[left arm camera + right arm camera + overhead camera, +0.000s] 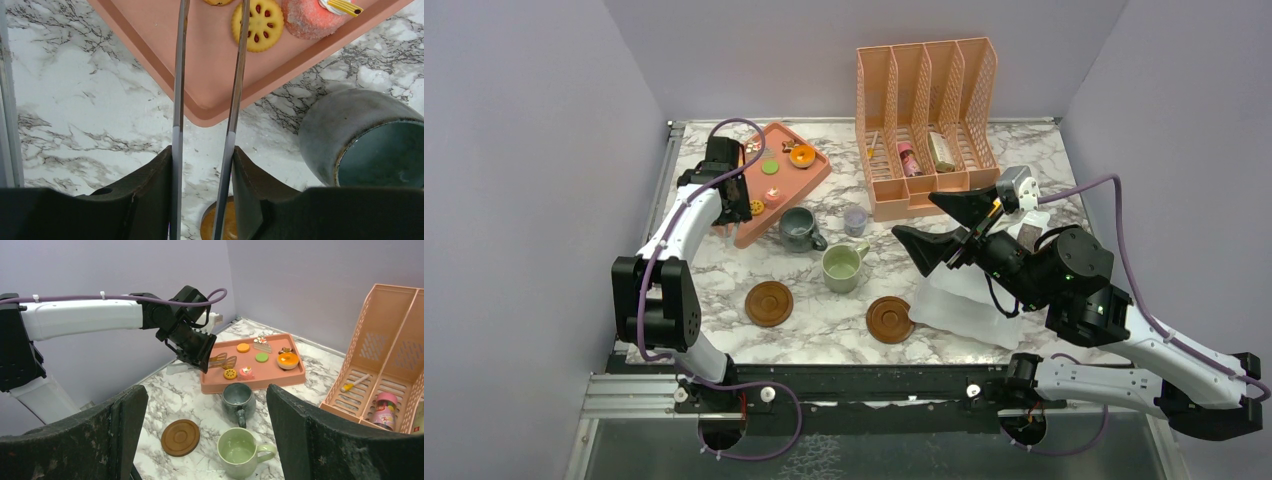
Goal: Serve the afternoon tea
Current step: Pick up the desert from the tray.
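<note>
Fingers (145,195) of the left gripper (202,152) are pinched on tongs (179,75) held over the pink tray (150,30) of toy sweets (802,154). On the surface (824,332), the grey-blue mug (797,228) and pale green mug (841,267) are set apart from two brown coasters (769,303). Right gripper (915,215) fingers (310,440) are spread wide.

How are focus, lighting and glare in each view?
Top external: even light, soft shadows, no glare on the white marble table. Left wrist: round yellow jam cookie sharp, thin tongs clear, dark fingers underexposed. Right wrist: pale green ceramic mug sharp.
</note>
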You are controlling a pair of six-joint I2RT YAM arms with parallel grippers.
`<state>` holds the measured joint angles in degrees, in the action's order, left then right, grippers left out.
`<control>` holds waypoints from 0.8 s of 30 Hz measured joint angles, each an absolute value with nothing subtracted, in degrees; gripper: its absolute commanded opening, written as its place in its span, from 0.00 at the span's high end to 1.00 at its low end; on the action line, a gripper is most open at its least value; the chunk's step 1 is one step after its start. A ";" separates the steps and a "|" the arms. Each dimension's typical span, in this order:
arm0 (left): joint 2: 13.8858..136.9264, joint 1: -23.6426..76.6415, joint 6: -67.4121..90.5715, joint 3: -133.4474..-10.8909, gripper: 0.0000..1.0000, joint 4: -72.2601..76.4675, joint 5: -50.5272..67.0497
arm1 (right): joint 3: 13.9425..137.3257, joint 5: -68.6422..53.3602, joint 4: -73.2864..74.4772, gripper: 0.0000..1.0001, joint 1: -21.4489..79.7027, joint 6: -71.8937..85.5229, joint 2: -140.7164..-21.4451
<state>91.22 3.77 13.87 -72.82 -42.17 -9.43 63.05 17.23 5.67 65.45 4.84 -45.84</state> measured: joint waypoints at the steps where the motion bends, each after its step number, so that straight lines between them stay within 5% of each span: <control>1: 91.24 3.75 13.87 -72.82 0.60 -42.17 -9.41 | 63.05 17.23 5.67 0.06 65.45 4.84 -45.84; 24: 89.30 3.73 13.93 -74.59 0.66 -42.54 -6.15 | 63.05 17.26 5.72 0.06 65.45 4.86 -45.69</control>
